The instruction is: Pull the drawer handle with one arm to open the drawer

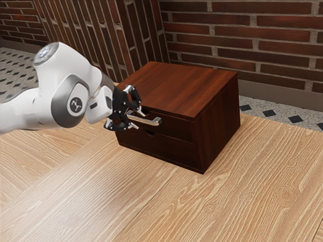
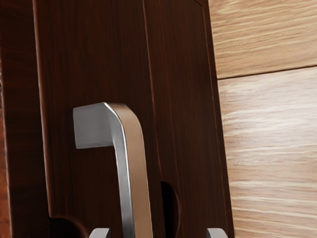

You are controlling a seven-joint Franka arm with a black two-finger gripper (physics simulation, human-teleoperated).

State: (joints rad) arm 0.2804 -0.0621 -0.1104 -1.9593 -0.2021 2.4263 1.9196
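A dark wooden cabinet (image 1: 181, 88) with two drawers stands on the table. Its top drawer (image 1: 174, 126) carries a silver bar handle (image 1: 147, 120) and looks flush with the cabinet front. My black gripper (image 1: 132, 112) is at the handle's end on the exterior view's left, open, with one finger above the bar and one below. In the wrist view the handle (image 2: 126, 148) runs up the drawer front, and the two fingertips (image 2: 99, 232) stand well apart on either side of it without touching it.
The lower drawer (image 1: 161, 146) has a small finger notch in its top edge. Light wooden tabletop (image 1: 202, 201) spreads in front of and beside the cabinet. A brick wall (image 1: 252, 30) stands behind.
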